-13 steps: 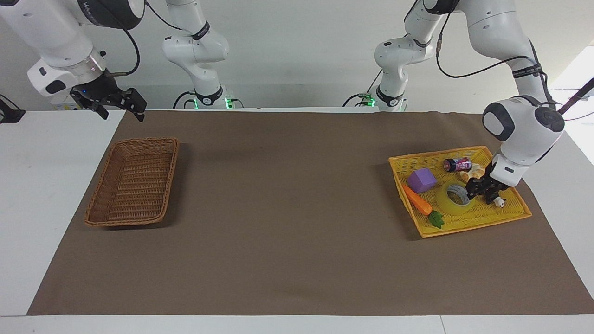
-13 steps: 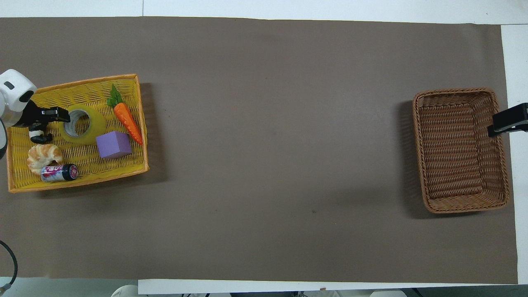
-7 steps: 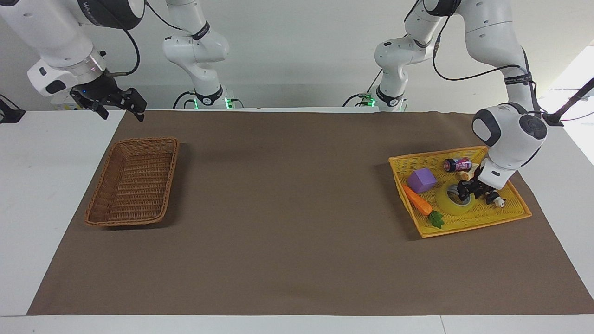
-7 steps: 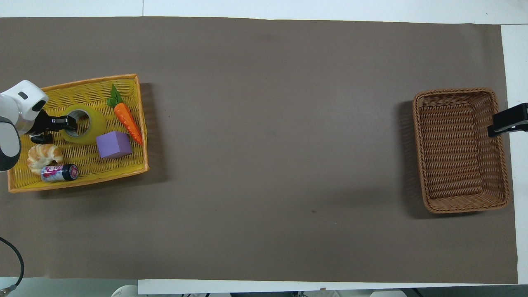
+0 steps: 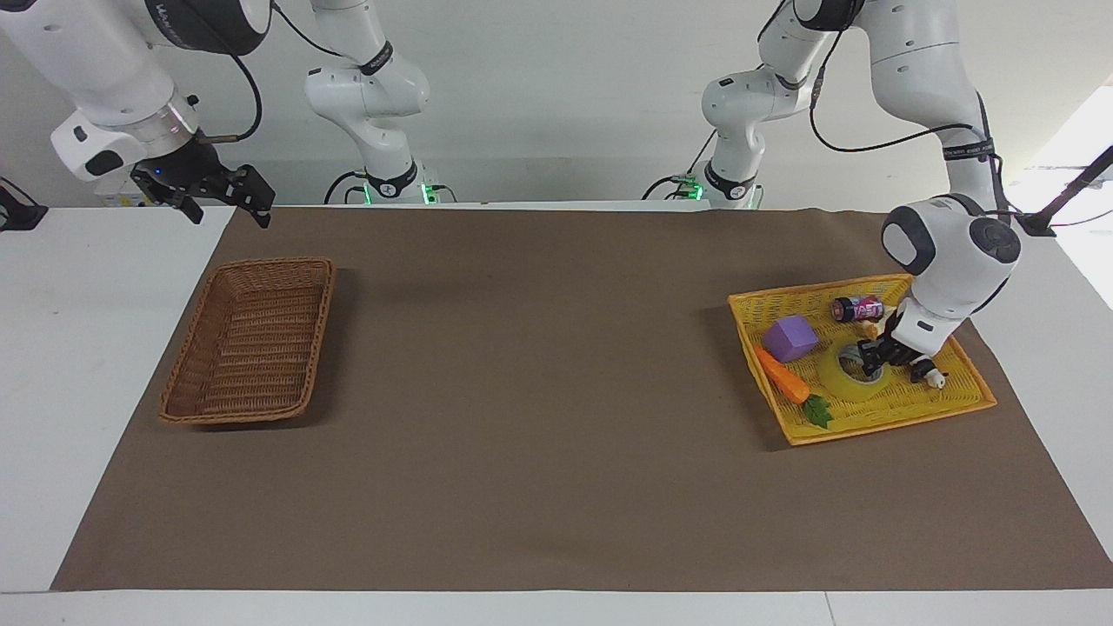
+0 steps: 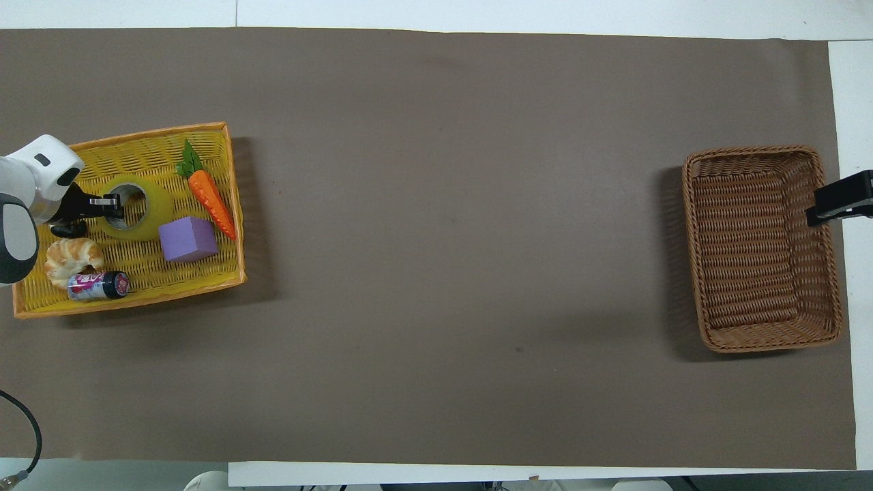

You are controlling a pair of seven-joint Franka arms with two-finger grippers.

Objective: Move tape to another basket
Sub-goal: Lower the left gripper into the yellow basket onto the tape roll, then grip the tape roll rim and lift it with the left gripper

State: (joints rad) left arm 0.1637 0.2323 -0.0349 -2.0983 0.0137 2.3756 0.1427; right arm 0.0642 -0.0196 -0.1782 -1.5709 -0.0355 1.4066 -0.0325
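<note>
The tape, a yellow translucent roll, lies flat in the yellow woven tray at the left arm's end of the table. My left gripper is down in the tray and shut on the tape's wall, one finger in the core and one outside. From overhead the tape shows with the left gripper at the core's edge. The brown wicker basket stands with nothing in it at the right arm's end. My right gripper waits in the air, open, beside that basket.
The tray also holds an orange carrot, a purple cube, a croissant and a small can. A brown mat covers the table between tray and basket.
The left gripper slid a little over the tape toward its core and closed its fingers on the roll's wall. The right arm has not moved.
</note>
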